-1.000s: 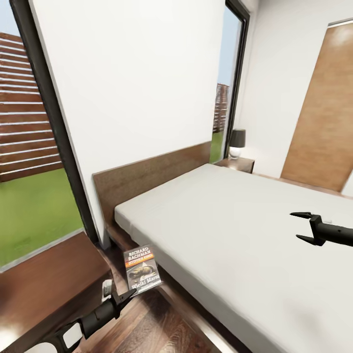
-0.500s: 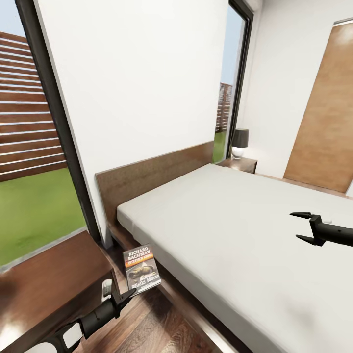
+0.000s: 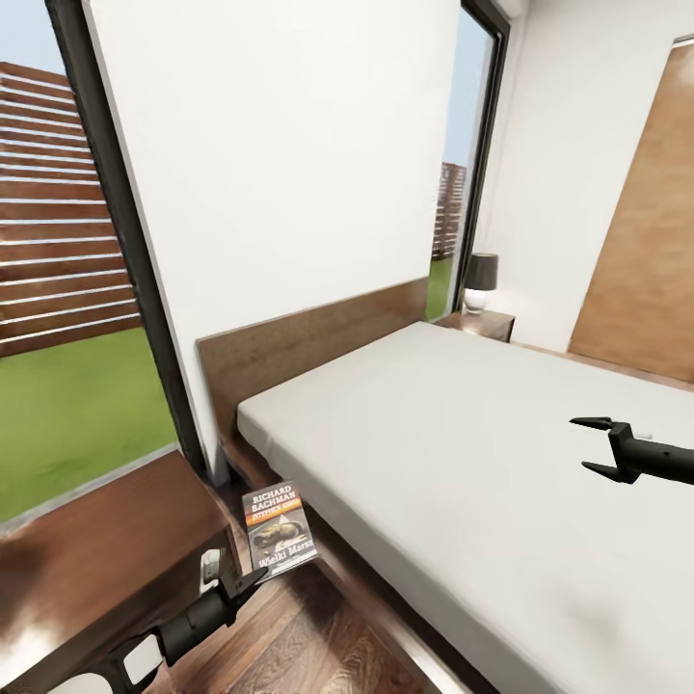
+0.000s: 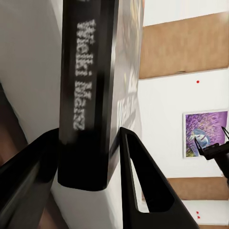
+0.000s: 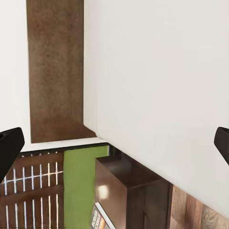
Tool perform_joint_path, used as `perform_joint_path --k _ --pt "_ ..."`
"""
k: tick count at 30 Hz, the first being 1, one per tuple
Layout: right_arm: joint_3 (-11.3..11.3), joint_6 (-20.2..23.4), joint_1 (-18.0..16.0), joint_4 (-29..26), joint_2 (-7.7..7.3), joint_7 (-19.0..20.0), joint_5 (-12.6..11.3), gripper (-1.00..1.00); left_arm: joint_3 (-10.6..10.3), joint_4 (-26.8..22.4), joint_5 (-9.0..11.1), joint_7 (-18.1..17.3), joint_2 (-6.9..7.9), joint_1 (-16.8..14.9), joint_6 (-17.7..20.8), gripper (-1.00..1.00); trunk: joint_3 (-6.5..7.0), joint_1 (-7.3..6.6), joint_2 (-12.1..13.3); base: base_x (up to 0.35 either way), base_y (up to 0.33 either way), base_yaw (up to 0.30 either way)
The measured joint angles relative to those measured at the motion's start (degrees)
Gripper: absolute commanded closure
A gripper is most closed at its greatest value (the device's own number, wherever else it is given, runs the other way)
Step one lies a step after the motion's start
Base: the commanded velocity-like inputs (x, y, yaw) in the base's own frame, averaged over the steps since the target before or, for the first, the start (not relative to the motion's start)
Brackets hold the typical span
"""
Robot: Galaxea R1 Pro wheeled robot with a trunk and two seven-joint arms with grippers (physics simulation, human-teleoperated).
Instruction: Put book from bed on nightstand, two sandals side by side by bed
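Left black two-finger gripper [image 3: 253, 579] clamps lower edge of thin dark paperback book [image 3: 280, 528], held upright between low dark-brown wooden nightstand [image 3: 96, 540] at left and grey-mattress bed [image 3: 463, 463]. Right gripper [image 3: 596, 445] wide, empty, over mattress.

"RICHARD BACHMAN" is printed in white on the book [image 3: 280, 529] cover; "Wielki Marsz" is read lower down and along the spine.
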Motion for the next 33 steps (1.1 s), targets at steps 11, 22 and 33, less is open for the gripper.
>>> perform_joint_path --k 11,22,33 --pt "-0.02 0.00 0.00 -0.06 0.00 0.01 -0.06 -1.00 -0.05 0.00 -0.09 -0.01 0.00 0.00 -0.02 1.00 -0.11 0.00 0.00 0.000 0.000 0.230" --pt "-0.02 0.00 0.00 -0.08 0.00 0.01 -0.06 -1.00 -0.12 0.01 -0.14 0.00 0.00 0.01 -0.02 1.00 -0.11 0.00 0.00 0.000 0.000 0.239" --pt "0.07 0.00 0.00 -0.12 0.00 0.01 -0.06 -1.00 -0.12 0.01 -0.14 -0.02 0.05 0.01 0.01 1.00 -0.12 0.00 0.00 0.000 0.000 0.238"
